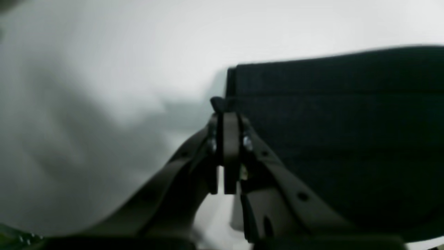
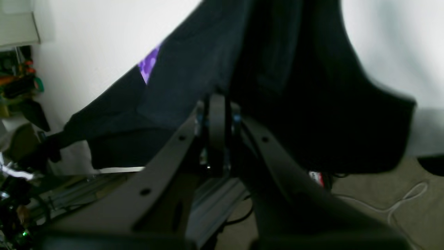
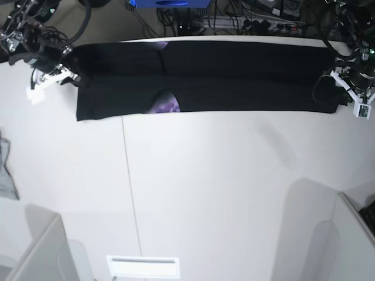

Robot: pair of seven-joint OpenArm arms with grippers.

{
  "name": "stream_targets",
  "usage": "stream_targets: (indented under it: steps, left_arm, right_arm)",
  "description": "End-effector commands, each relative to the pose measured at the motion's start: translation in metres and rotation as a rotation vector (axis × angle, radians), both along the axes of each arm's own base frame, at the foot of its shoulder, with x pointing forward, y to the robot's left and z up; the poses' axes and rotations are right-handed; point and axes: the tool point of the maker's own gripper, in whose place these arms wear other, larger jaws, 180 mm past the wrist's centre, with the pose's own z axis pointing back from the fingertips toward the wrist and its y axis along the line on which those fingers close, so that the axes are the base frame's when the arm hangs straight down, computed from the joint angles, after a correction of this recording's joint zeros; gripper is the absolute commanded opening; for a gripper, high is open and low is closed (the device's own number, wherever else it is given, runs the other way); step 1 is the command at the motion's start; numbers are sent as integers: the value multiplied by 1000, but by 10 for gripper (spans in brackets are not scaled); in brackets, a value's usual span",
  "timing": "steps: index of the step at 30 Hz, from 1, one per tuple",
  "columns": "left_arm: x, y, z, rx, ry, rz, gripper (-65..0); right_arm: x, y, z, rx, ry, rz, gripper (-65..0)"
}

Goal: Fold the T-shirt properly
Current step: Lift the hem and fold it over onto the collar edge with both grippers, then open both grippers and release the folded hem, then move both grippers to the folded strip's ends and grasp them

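The black T-shirt (image 3: pixel 234 76) lies as a long strip along the far edge of the white table (image 3: pixel 205 175), with a purple patch (image 3: pixel 166 105) showing at a fold. My left gripper (image 3: pixel 337 88) is shut on the shirt's end at the base view's right; the left wrist view shows it (image 1: pixel 222 107) pinching the corner of the black cloth (image 1: pixel 329 121). My right gripper (image 3: pixel 73 79) is shut on the other end. In the right wrist view it (image 2: pixel 216 100) grips the black cloth (image 2: pixel 194 69), which hangs lifted, with a purple patch (image 2: pixel 149 66) visible.
A small grey cloth (image 3: pixel 6 170) lies at the table's left edge. White box-like panels stand at the near left (image 3: pixel 35 246) and near right (image 3: pixel 345 234). Cables and equipment (image 3: pixel 246 17) crowd the space behind the table's far edge.
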Motion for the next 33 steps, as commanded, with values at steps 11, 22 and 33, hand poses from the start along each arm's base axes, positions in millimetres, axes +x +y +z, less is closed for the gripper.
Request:
stream_targets:
  steps: [11,22,33]
  left_arm:
    - [-13,5,-2,26,37,-7,-650]
    - [-21,6,-6,30,63,-5,-574]
    - [-21,10,7,32,5,37,-184]
  right_arm:
    - [4,-5,1,1,-21,-22,-650]
    - [-4,-9,-3,-6,-1,-35,-495]
    - [9,-23,2,-95,-71,-60,-470]
